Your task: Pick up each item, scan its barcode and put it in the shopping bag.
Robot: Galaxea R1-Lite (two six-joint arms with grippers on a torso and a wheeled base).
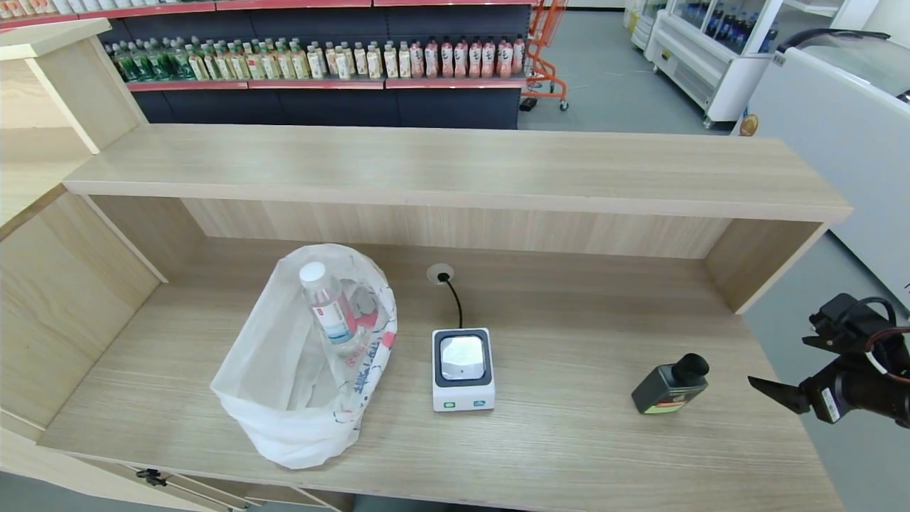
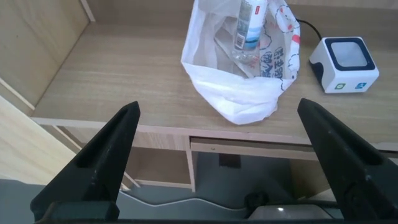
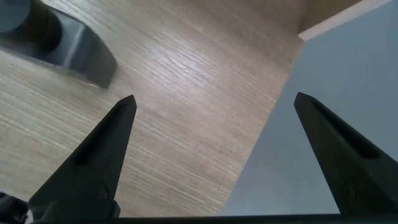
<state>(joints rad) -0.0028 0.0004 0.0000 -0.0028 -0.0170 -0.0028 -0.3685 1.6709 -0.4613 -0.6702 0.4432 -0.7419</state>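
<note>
the right pincer (image 3: 214, 99) is spread wide, its two dark fingers well apart with nothing between them. it hangs at the right end of the counter (image 1: 569, 441), about over the edge, with grey floor beyond. just to its left a dark bottle (image 1: 668, 387) with a black cap rests on the wood, apart from the fingers. i cannot tell whether it stands upright or lies tilted.

the left pincer (image 2: 217, 106) is likewise splayed open and empty. it is held off the counter's near edge, on the robot's side of the shopping bag (image 1: 298, 398).

that bag is a thin white plastic one with red and blue print. it sits on the left part of the counter with its mouth gaping upward. inside it a clear bottle (image 1: 328, 306) with a white cap and a red and blue label leans against the bag's far side.

just right of the bag, not touching it, the white scanner (image 1: 462, 368) sits with its glass window facing up. a black cable (image 1: 455, 299) runs from its back to a round hole in the counter.

behind all this a raised upper ledge (image 1: 455, 163) spans the counter. farther back stand store shelves (image 1: 320, 60) lined with drink bottles, an orange cart (image 1: 547, 64), and white coolers (image 1: 711, 50) on the right.
</note>
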